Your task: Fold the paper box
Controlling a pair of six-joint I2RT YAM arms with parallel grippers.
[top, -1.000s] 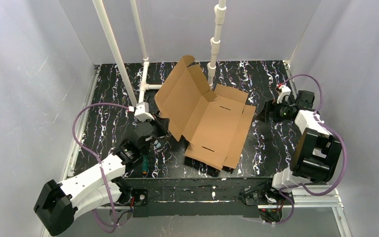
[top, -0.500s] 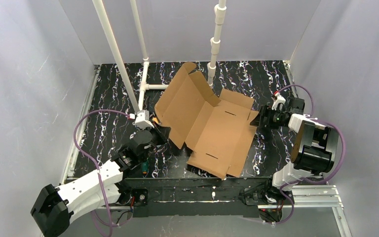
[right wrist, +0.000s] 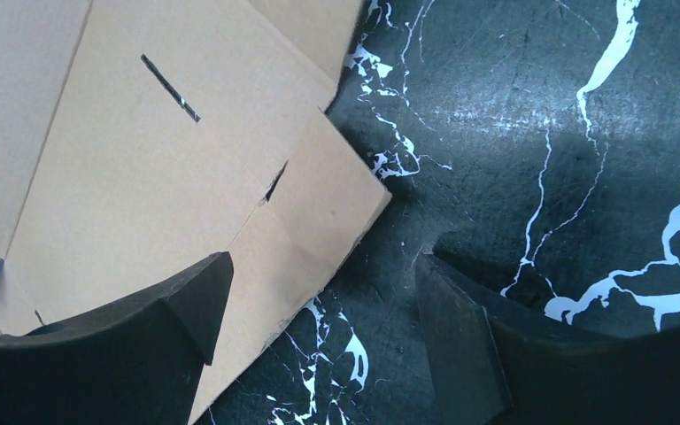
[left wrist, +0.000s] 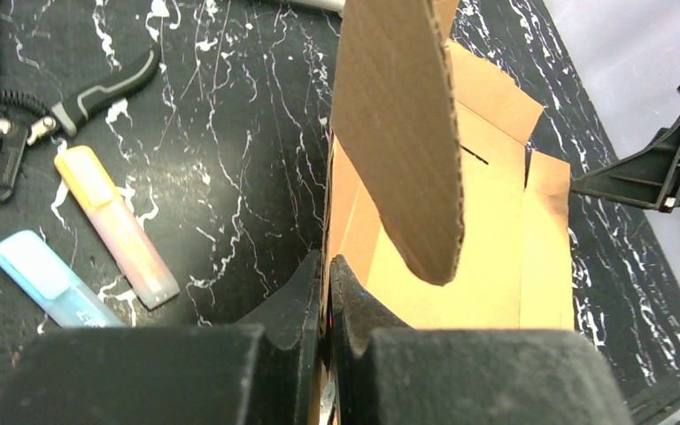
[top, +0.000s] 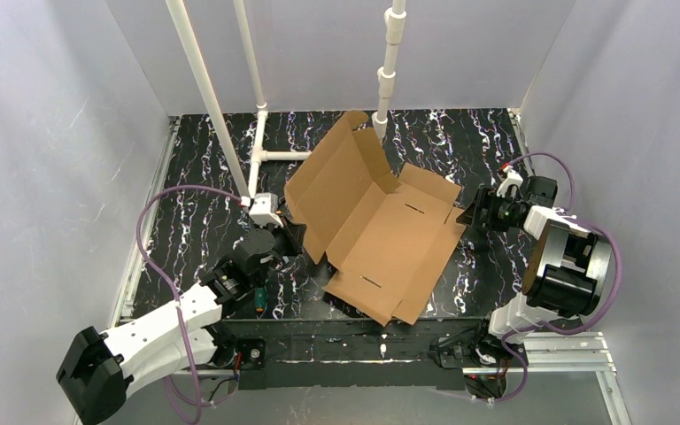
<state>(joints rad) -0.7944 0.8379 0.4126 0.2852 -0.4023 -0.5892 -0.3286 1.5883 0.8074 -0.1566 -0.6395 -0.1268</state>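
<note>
The paper box lies mid-bench, mostly flat, with its left panel lifted. The left hand is clenched on that panel's lower edge (a yellow highlighter and pliers lie beside it). The right hand is released, one finger over the box's right corner flap.

Tabletop: black, white-veined. The paper box lies near centre, main panels flat, left panel raised. Left of it lie pliers, a yellow-pink marker and a blue marker, close together and apart from the box. A white pipe frame stands at rear left.
</note>
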